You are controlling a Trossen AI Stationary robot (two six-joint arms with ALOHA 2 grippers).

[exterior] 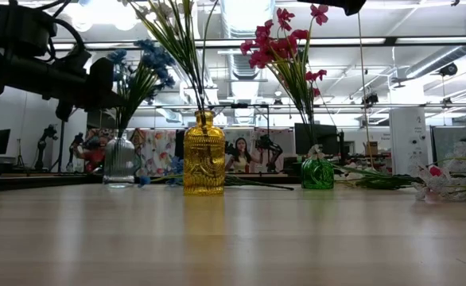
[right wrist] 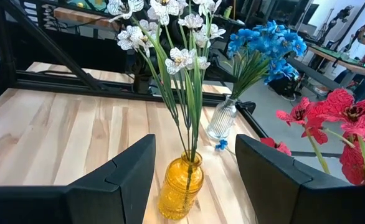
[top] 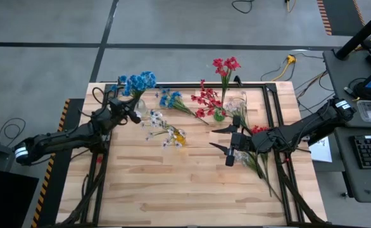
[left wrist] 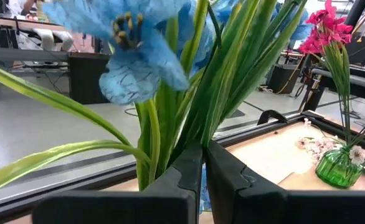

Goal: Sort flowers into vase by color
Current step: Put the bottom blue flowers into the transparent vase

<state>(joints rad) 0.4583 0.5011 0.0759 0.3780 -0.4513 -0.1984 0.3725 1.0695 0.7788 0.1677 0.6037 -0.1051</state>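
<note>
Blue flowers (top: 138, 81) stand in a clear vase (exterior: 120, 159) at the far left. White flowers (right wrist: 170, 25) stand in a yellow vase (right wrist: 181, 186) mid-table, and red flowers (exterior: 285, 44) in a green vase (exterior: 318, 172). A blue sprig (top: 173, 100) and a red sprig (top: 204, 100) lie flat on the table between the vases. More sprigs (exterior: 448, 179) lie by the right arm. My left gripper (left wrist: 202, 163) is shut, level, right at the blue bunch's stems (left wrist: 170, 124). My right gripper (top: 214, 138) hovers open, right of the yellow vase, pointing at it. My left gripper's shut fingertips (left wrist: 192, 158) stand level at the blue bunch's green stems above the clear vase's neck, coming from the table's left. The fingers hide the meeting place, so I cannot tell whether they touch the stems.
A black frame rail (top: 268, 107) runs around the tabletop. The near half of the wooden table (top: 173, 190) lies in front of both arms. A desk with a keyboard (top: 370, 152) stands beyond the right edge.
</note>
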